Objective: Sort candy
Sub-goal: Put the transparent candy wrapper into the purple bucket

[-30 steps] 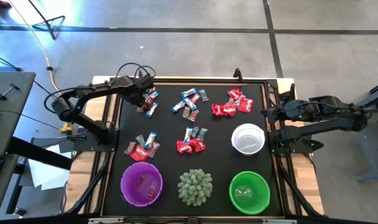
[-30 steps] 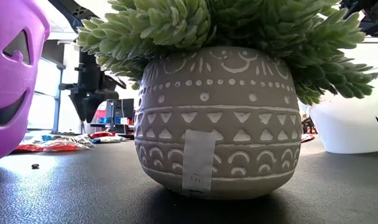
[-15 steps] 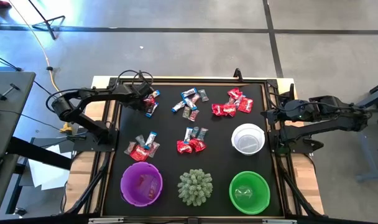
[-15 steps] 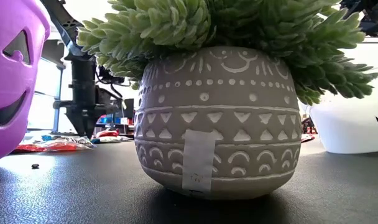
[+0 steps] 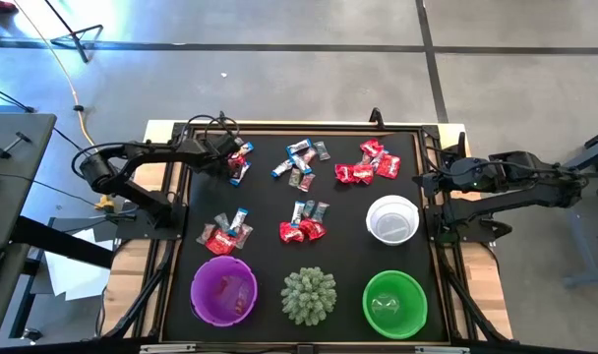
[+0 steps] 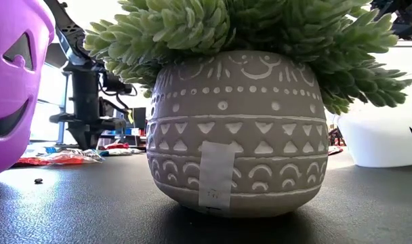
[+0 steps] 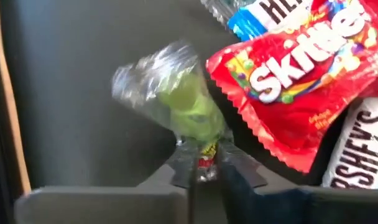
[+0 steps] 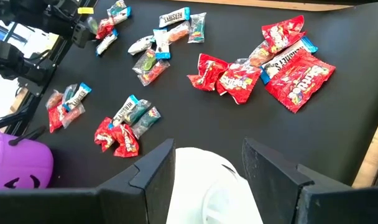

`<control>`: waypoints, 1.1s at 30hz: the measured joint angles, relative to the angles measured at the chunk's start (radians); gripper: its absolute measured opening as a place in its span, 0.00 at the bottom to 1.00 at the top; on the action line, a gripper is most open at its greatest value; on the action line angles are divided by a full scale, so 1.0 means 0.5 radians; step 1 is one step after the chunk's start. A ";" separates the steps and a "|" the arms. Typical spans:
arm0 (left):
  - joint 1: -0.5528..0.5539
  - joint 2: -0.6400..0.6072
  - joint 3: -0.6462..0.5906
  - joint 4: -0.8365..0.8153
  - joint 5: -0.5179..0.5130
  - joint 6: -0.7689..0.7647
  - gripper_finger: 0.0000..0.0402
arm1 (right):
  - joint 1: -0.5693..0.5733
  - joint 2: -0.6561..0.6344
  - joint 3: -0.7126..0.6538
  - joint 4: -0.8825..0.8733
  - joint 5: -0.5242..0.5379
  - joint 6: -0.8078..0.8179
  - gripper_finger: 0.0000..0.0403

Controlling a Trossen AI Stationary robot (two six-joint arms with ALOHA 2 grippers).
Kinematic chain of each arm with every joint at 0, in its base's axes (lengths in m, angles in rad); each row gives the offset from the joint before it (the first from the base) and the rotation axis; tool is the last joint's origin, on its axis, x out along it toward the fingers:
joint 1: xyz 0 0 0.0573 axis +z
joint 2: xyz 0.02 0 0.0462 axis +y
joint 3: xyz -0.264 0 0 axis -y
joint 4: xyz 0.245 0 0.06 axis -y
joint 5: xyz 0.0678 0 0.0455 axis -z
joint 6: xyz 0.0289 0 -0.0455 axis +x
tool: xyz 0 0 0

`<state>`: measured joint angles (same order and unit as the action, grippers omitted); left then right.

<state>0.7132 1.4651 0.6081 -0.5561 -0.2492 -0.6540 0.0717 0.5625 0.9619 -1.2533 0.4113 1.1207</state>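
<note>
Candy in hand: I have a clear-wrapped green candy (image 7: 186,102) pinched by its twisted tail, at the far-left pile of the mat; the body of the sweet sticks out ahead of the fingers, so I judge the grip thin.
Left gripper: my left gripper (image 7: 201,163) has its fingers pressed onto that wrapper tail, right at the pile's edge in the high view (image 5: 227,160).
Neighbours: a red Skittles pack (image 7: 288,81) lies just beside the green candy, with blue-and-white bars touching it; I cannot tell whether the pack overlaps the wrapper I hold.
How I'd lift: straight up and slowly, watching the wrist view for the wrapper slipping or the red pack dragging along; if either shows, I'd set down and re-grip closer to the sweet's body.
Other candy: the rest sits in loose piles across the black mat (image 5: 269,202) — far middle (image 5: 299,162), far right (image 5: 368,163), near left (image 5: 226,232), near middle (image 5: 303,224).
Bowls: purple bowl (image 5: 223,290), white bowl (image 5: 392,218) and green bowl (image 5: 394,303); going by colour alone, I judge the green one the likely target, a long carry across the table.
Obstacle: the spiky potted plant (image 5: 309,294) stands between the purple and green bowls, so I'd carry high.
Right gripper: right gripper (image 8: 207,165) waits with fingers spread, at the right edge by the white bowl.
</note>
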 joint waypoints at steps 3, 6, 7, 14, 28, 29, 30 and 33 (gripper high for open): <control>0.000 -0.053 0.022 -0.035 0.035 -0.033 0.01 | 0.000 0.000 0.000 0.000 0.000 -0.001 0.45; -0.002 -0.113 0.045 -0.081 0.053 -0.046 0.01 | 0.000 0.000 0.000 0.000 0.000 -0.004 0.45; -0.005 -0.135 0.056 -0.095 0.051 -0.046 0.01 | 0.000 0.000 0.000 0.000 0.000 -0.006 0.45; -0.078 -0.341 0.102 -0.205 0.024 -0.109 0.00 | 0.000 0.000 0.000 0.000 0.000 -0.007 0.45; -0.566 -0.844 0.437 -0.637 0.325 -0.353 0.00 | 0.000 0.000 0.000 -0.083 0.002 -0.059 0.45; -0.633 -0.874 0.479 -0.637 0.334 -0.396 0.00 | 0.000 0.000 0.000 -0.100 0.002 -0.060 0.45; -0.703 -0.896 0.525 -0.639 0.336 -0.445 0.00 | 0.000 0.000 0.000 -0.113 0.002 -0.060 0.45; -0.937 -0.928 0.679 -0.632 0.339 -0.596 0.00 | 0.000 0.000 0.000 -0.150 0.003 -0.060 0.45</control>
<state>0.2448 1.0011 0.9475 -0.8719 -0.0798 -0.9522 0.0718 0.5626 0.9619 -1.3285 0.4126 1.0908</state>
